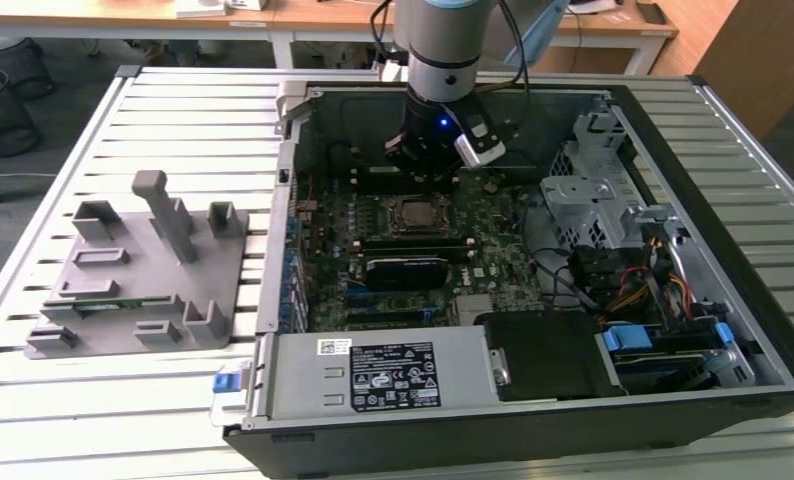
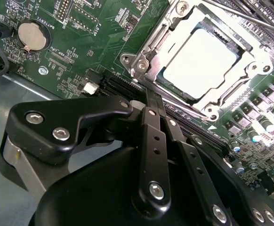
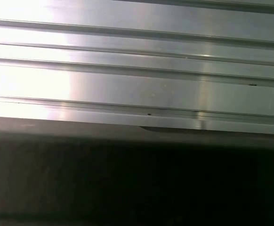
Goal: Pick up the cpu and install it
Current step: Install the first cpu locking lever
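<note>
One cpu (image 2: 200,61), already seated in socket (image 2: 149,49); judged light, stiff, fragile underneath, best taken by thin edges. Gripper (image 2: 152,101) close beside, jaws together, empty.

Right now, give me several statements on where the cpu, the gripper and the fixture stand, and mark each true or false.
1. The cpu sits in the motherboard socket. True.
2. The gripper holds the cpu. False: nothing is between its fingers; the chip lies in the socket.
3. The arm is inside the computer case. True.
4. The grey fixture is inside the case. False: it stands on the table at the exterior view's left.
</note>
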You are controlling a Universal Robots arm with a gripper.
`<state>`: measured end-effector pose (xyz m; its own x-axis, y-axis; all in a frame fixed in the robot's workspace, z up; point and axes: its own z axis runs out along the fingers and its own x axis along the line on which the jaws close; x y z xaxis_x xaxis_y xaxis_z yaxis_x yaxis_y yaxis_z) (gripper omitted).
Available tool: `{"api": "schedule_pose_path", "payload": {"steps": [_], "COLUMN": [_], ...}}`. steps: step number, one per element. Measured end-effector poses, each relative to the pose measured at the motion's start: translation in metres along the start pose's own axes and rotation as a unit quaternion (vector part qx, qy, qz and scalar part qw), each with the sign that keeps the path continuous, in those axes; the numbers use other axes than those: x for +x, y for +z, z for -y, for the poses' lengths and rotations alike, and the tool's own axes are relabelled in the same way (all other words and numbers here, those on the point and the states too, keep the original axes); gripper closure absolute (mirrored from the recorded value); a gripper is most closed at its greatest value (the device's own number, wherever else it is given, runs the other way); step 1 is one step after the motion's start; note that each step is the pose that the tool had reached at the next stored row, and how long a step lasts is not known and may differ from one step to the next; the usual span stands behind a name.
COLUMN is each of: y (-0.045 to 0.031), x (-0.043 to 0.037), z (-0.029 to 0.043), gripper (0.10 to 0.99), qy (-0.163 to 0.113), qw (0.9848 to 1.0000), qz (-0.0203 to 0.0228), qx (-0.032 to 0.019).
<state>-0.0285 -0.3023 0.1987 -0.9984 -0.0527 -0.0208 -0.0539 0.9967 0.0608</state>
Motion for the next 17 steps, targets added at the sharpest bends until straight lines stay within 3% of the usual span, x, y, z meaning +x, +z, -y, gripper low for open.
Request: {"api": "schedule_pose_path", "payload": {"steps": [17], "y": [0.0017], "x": [0.0001], "z": [0.0005], "gripper": [0.98], "qy": [0.0], "qw": [1.0], "qz": [-0.0002], "qx": [0.0014]}}
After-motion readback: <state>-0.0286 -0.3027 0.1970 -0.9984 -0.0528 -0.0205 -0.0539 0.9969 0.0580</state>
